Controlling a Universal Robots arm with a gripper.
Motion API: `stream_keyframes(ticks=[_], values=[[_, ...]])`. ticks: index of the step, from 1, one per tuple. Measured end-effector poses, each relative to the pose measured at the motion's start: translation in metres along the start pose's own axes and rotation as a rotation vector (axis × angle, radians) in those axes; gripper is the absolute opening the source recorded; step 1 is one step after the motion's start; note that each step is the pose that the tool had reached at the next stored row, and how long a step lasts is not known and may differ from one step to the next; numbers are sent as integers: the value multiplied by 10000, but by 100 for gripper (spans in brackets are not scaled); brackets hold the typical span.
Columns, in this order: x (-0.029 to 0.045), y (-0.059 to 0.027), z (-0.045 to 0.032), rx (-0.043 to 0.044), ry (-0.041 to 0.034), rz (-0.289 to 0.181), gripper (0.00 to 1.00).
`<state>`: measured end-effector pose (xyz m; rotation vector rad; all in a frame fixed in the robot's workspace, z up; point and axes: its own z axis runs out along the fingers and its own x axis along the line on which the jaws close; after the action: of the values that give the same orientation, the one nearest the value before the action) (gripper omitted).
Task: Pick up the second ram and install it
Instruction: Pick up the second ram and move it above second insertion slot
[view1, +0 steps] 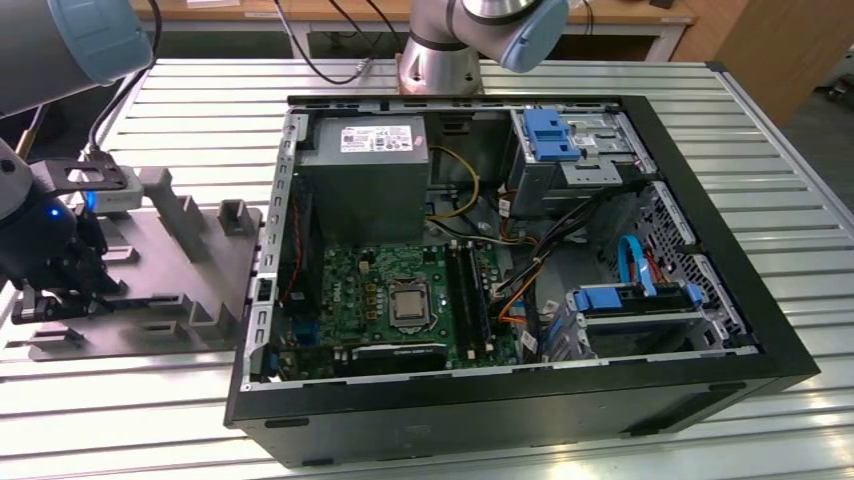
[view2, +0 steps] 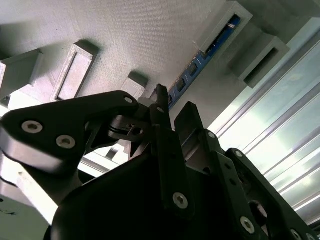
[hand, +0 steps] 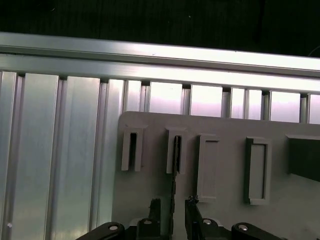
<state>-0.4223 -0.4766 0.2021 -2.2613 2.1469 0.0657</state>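
The second ram is a thin dark blue stick with small chips, standing on edge in the slotted posts of the grey fixture tray. In the first wrist view the second ram shows edge-on as a thin dark line held in a slot of the tray. My gripper is open, one finger on each side of the stick with a gap to both. In the second wrist view the gripper straddles the stick's near end. In the exterior view the gripper hangs low over the tray at the exterior view's left.
The open computer case lies in the middle of the ribbed aluminium table. Inside it are the green motherboard with long black slot rails, the grey power-supply box, cables and blue drive brackets.
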Motion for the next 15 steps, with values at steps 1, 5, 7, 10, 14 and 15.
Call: stream_keyframes(ticks=[1,5,7,10,14,15], values=[[0,0,0,0,0,0,33],[1,-1,23,2,-1,0,33],[1,0,25,-2,1,0,33],[2,0,30,0,0,0,33],[2,0,34,0,0,0,32],[2,0,35,0,0,0,25]])
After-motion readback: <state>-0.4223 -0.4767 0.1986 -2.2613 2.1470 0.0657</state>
